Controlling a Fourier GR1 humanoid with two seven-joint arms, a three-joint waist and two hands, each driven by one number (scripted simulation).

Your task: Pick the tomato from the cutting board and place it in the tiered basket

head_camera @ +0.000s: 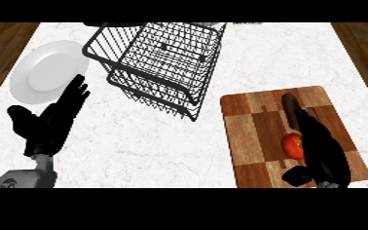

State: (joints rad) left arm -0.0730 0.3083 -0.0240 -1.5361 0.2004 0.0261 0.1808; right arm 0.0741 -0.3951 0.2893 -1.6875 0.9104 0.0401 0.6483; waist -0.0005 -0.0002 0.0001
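Note:
A red tomato (291,145) lies on the wooden cutting board (251,126) at the right of the counter. My right hand (322,148) reaches over the board from below, its straight fingers lying along the tomato's right side and hiding part of it; the thumb sits lower, below the tomato. The hand is open, and I cannot tell if it touches the tomato. The black wire tiered basket (161,61) stands at the back centre, holding nothing that I can see. My left hand (52,119) rests open at the left, fingers up.
A white plate (45,72) lies at the back left, just beyond my left hand's fingertips. Bare white marble counter (144,146) spreads between the basket, the board and the hands. Wooden floor shows past the counter's left and right edges.

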